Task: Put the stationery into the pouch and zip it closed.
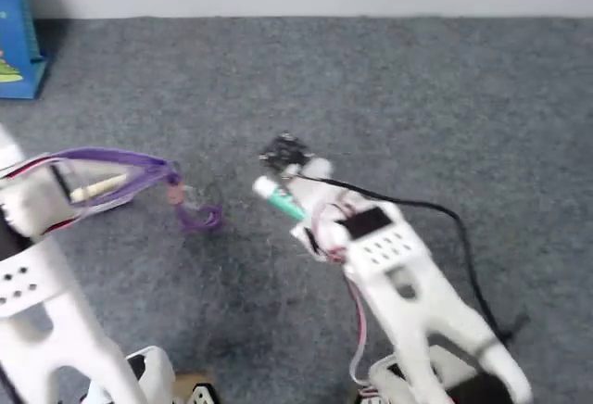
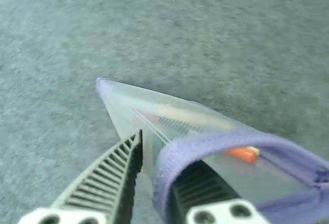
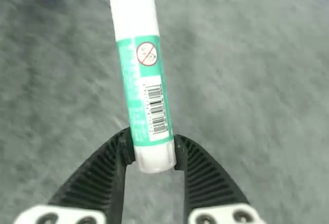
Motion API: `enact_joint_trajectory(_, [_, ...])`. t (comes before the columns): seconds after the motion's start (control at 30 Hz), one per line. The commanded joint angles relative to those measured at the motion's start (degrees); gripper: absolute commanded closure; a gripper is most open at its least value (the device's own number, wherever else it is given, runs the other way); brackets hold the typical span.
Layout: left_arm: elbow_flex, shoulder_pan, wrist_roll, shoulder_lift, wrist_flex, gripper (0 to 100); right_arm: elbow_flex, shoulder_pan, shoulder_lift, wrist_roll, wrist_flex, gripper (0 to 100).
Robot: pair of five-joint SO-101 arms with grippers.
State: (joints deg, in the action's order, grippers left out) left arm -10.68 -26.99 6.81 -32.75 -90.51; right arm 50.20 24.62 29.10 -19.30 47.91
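Note:
A clear pouch (image 2: 169,126) with a purple zip edge (image 2: 216,147) is held up off the grey carpet by my left gripper (image 2: 154,183), which is shut on its edge. In the high view the pouch (image 1: 102,182) hangs at the left, its purple strap (image 1: 199,217) trailing down to the right. A pencil-like item (image 1: 97,188) and an orange piece (image 2: 241,154) lie inside. My right gripper (image 3: 151,154) is shut on a green-and-white glue stick (image 3: 140,75), held above the carpet to the right of the pouch's open end, its white cap (image 1: 264,185) toward the pouch.
My small black right wrist camera shows just beyond the glue stick. A blue box (image 1: 14,43) stands at the far left by the wall. A black cable (image 1: 445,214) runs along the right arm.

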Motion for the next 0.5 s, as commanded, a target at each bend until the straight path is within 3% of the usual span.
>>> enact_joint_trajectory(0.0, [2.2,9.6,3.3,0.8,-1.0,99,4.9,-4.7,10.4,-0.4,-0.9,99.1])
enact_joint_trajectory(0.27, [11.7,19.5,8.7,0.8,-2.5,99,17.9,-8.7,25.9,-0.4,-0.9,99.1])
enact_joint_trajectory(0.47, [8.7,20.8,8.8,0.9,-4.8,99,22.9,-10.7,36.0,-0.3,-0.9,99.1])
